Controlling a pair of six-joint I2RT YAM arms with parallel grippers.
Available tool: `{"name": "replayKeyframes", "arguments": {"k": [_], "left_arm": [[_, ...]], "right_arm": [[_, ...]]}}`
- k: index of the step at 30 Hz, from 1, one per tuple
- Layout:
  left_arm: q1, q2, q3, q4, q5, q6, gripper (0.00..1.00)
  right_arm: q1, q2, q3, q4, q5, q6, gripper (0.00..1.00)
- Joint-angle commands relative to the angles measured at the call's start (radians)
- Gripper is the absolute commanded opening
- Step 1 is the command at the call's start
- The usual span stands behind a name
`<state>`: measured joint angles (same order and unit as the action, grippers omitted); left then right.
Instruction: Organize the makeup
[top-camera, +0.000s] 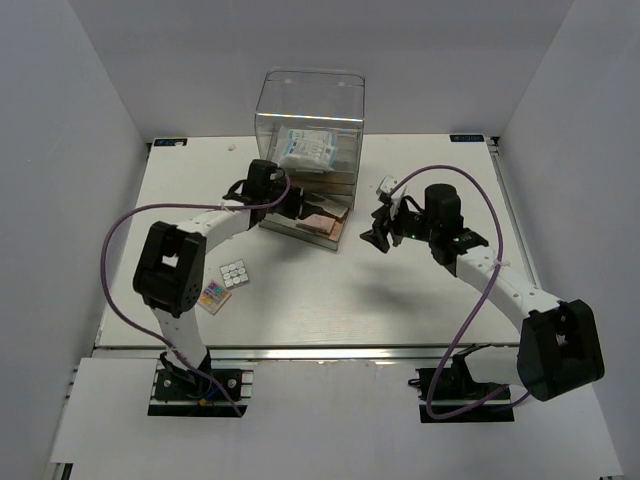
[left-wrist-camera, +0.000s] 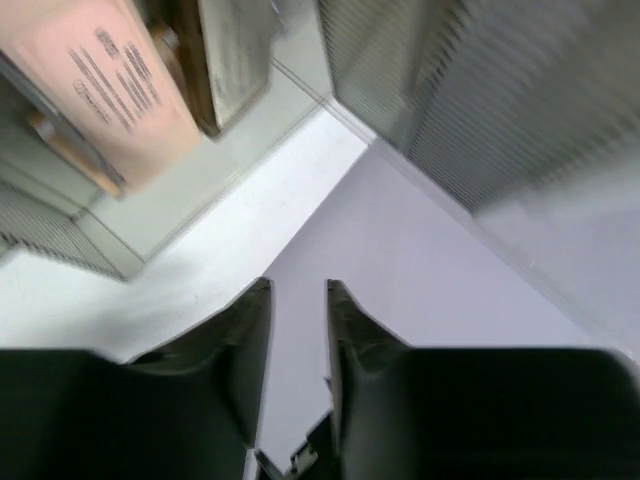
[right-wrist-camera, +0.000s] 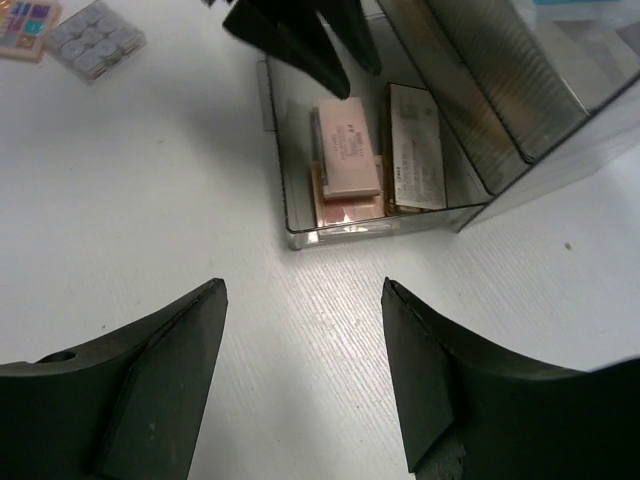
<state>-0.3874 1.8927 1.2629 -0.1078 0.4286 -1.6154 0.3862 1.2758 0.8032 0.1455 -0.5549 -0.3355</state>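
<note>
- Drawer-filling looks like the step in hand. The bottom drawer (right-wrist-camera: 290, 180) of the tall clear acrylic drawer box (top-camera: 310, 105) stands pulled out, with flat peach palettes (right-wrist-camera: 348, 150) lying inside it.
- A white-blue plastic packet (top-camera: 305, 150) sits higher up inside the same box.
- Two pieces are not yet put away. A white palette of round pans (top-camera: 233, 273) and a multicoloured palette (top-camera: 213, 295) lie just beside each other on the white desk (top-camera: 400, 300), well left of the box.
- The left gripper (left-wrist-camera: 298, 330) hangs over the open drawer. Its fingers are only slightly apart and nothing is between them.
- The right gripper (right-wrist-camera: 305, 330) hovers over the desk to the right of the drawer, its fingers spread wide and empty.
- My judgement is that the left arm is the better placed for the next move. It would have to swing back to the two loose palettes, open wider and come down over one.
- Both palettes are thin and flat, so a grip across the edges seems called for, and either could slide on the smooth desk.
</note>
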Motion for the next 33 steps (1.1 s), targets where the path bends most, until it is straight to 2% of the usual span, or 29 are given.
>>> {"name": "replayKeyframes", "arguments": {"k": [1, 2, 4, 5, 7, 8, 10, 11, 13, 14, 16, 17, 18, 19, 21, 23, 27, 31, 33], "left_arm": [[0.001, -0.179, -0.034, 0.047, 0.01, 0.085, 0.35], [0.001, -0.204, -0.034, 0.01, 0.004, 0.115, 0.25], [0.004, -0.274, -0.031, -0.059, -0.028, 0.23, 0.18], [0.005, -0.3, -0.033, -0.12, -0.043, 0.274, 0.11], [0.024, -0.383, -0.037, -0.259, -0.092, 0.421, 0.07], [0.036, -0.412, -0.043, -0.306, -0.152, 0.467, 0.0], [0.103, -0.473, -0.054, -0.454, -0.212, 0.616, 0.0], [0.129, -0.539, -0.06, -0.507, -0.296, 0.656, 0.0], [0.244, -0.61, -0.079, -0.605, -0.349, 0.748, 0.0], [0.315, -0.682, -0.1, -0.625, -0.375, 0.771, 0.2], [0.358, -0.742, -0.115, -0.683, -0.404, 0.819, 0.44], [0.378, -0.792, -0.125, -0.7, -0.415, 0.83, 0.54], [0.381, -0.811, -0.126, -0.719, -0.465, 0.841, 0.68], [0.383, -0.829, -0.126, -0.762, -0.482, 0.842, 0.74], [0.384, -0.871, -0.117, -0.811, -0.53, 0.841, 0.8], [0.384, -0.897, -0.108, -0.875, -0.556, 0.842, 0.8], [0.386, -0.975, -0.082, -0.99, -0.617, 0.839, 0.81], [0.386, -1.024, -0.06, -1.094, -0.649, 0.827, 0.83], [0.384, -1.041, -0.056, -1.127, -0.657, 0.828, 0.83]], "right_arm": [[-0.003, 0.007, 0.059, -0.073, -0.153, -0.124, 0.68], [-0.004, 0.017, 0.083, -0.127, -0.199, -0.163, 0.66], [0.011, 0.039, 0.106, -0.171, -0.3, -0.255, 0.59], [0.025, 0.049, 0.14, -0.238, -0.318, -0.292, 0.58], [0.096, 0.095, 0.189, -0.34, -0.301, -0.449, 0.54], [0.129, 0.117, 0.242, -0.438, -0.287, -0.503, 0.54], [0.227, 0.175, 0.289, -0.501, -0.228, -0.6, 0.55], [0.262, 0.198, 0.327, -0.514, -0.199, -0.603, 0.57], [0.357, 0.274, 0.367, -0.521, -0.115, -0.582, 0.68], [0.385, 0.307, 0.411, -0.512, -0.09, -0.567, 0.79], [0.457, 0.411, 0.464, -0.485, -0.006, -0.454, 0.89], [0.48, 0.454, 0.5, -0.483, 0.019, -0.423, 0.89], [0.517, 0.492, 0.577, -0.491, 0.036, -0.398, 0.89], [0.531, 0.561, 0.605, -0.477, 0.065, -0.354, 0.89], [0.574, 0.615, 0.672, -0.448, 0.079, -0.35, 0.89], [0.591, 0.692, 0.724, -0.403, 0.061, -0.355, 0.89], [0.602, 0.883, 0.908, -0.396, -0.091, -0.375, 0.89], [0.628, 1.074, 1.239, -0.463, -0.115, -0.375, 0.89], [0.637, 1.149, 1.313, -0.474, -0.123, -0.366, 0.89]]}}
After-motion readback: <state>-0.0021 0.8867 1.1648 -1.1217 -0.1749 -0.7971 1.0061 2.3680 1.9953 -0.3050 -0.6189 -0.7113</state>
